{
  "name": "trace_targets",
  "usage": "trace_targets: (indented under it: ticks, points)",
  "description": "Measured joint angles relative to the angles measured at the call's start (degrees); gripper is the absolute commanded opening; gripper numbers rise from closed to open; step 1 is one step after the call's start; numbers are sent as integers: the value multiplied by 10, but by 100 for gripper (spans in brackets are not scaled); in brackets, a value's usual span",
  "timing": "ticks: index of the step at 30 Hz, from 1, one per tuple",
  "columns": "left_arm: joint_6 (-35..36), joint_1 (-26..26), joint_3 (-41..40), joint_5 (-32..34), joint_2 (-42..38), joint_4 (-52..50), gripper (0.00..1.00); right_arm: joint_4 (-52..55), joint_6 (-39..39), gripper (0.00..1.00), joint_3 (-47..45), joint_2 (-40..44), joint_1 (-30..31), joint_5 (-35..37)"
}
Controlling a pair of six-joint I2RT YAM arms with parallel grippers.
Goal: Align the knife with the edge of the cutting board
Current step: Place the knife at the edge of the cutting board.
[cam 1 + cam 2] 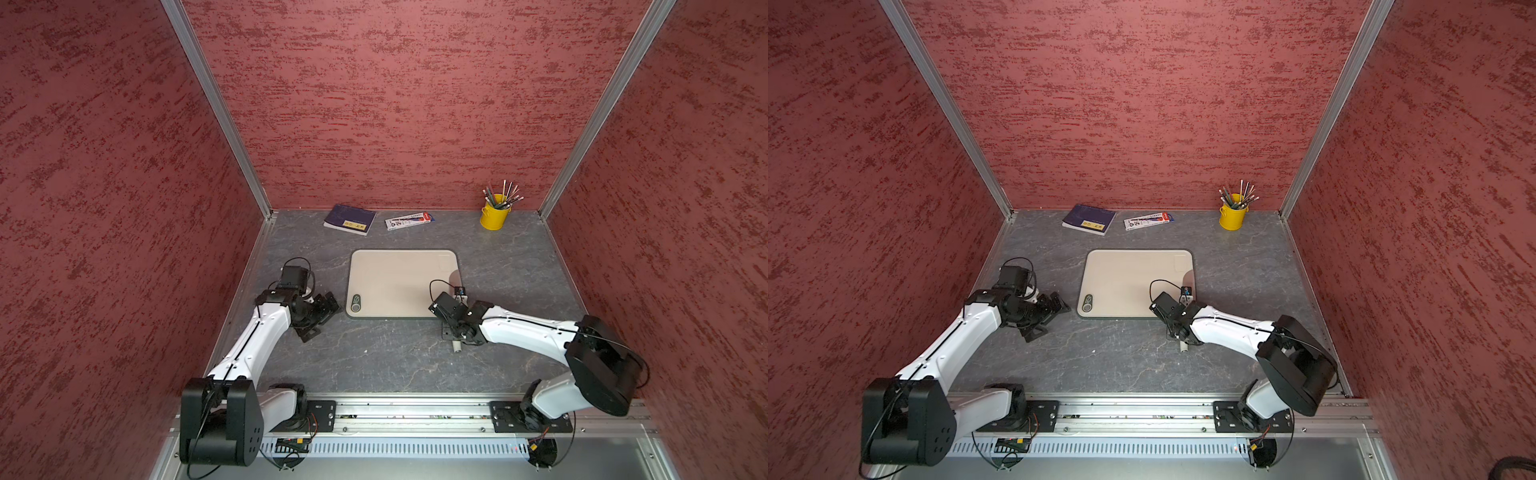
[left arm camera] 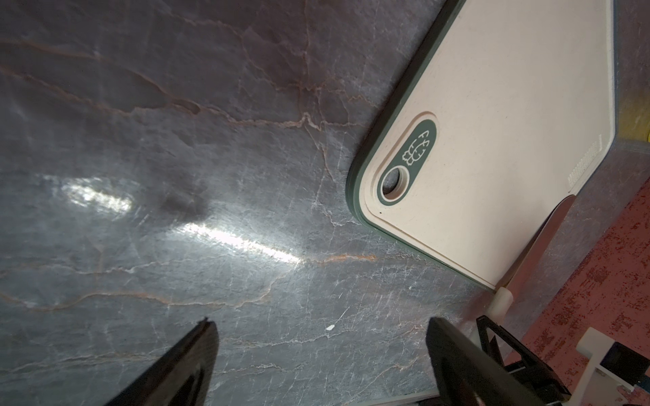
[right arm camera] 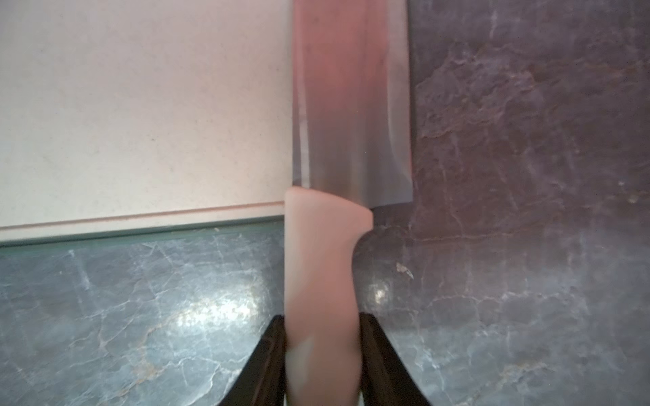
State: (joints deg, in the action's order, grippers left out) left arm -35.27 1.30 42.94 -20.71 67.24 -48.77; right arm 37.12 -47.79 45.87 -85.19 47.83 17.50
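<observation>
My right gripper point(image 3: 323, 318) is pinched on the slim off-white handle of the knife point(image 3: 351, 105), one finger on each flank, low over the grey table point(image 3: 527, 263). Just ahead of my fingertips the handle meets the broad blade, right where the near rim of the cutting board point(image 3: 140, 105) passes. Beyond that the blade runs straight away from me along the board's side edge and covers it: one long side lies over beige, the other over the table. I cannot tell whether the steel rests on the board or sits a little above it.

To finish well, I judge I should check that the blade is square to the near rim. Any twist is better corrected with a small wrist turn than a drag. Then I lower flat, part my fingers gently and lift straight up so the handle doesn't swing.

Well across the board, my left gripper point(image 1: 322, 313) hovers empty with jaws spread wide, just off the corner with the oval hole. Farthest off, the book point(image 1: 350, 219), packet point(image 1: 409, 221) and yellow cup point(image 1: 494, 217) sit by the back wall.
</observation>
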Motion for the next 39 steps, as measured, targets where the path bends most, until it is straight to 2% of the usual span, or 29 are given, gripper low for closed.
trace_targets:
  ticks: [5, 39]
  points:
    - [0, 1, 0, 0, 0, 0, 97, 2, 1, 0, -22, 34, 2, -12]
    - [0, 20, 0, 16, 3, -2, 97, 12, 24, 0, -41, 25, 2, -23]
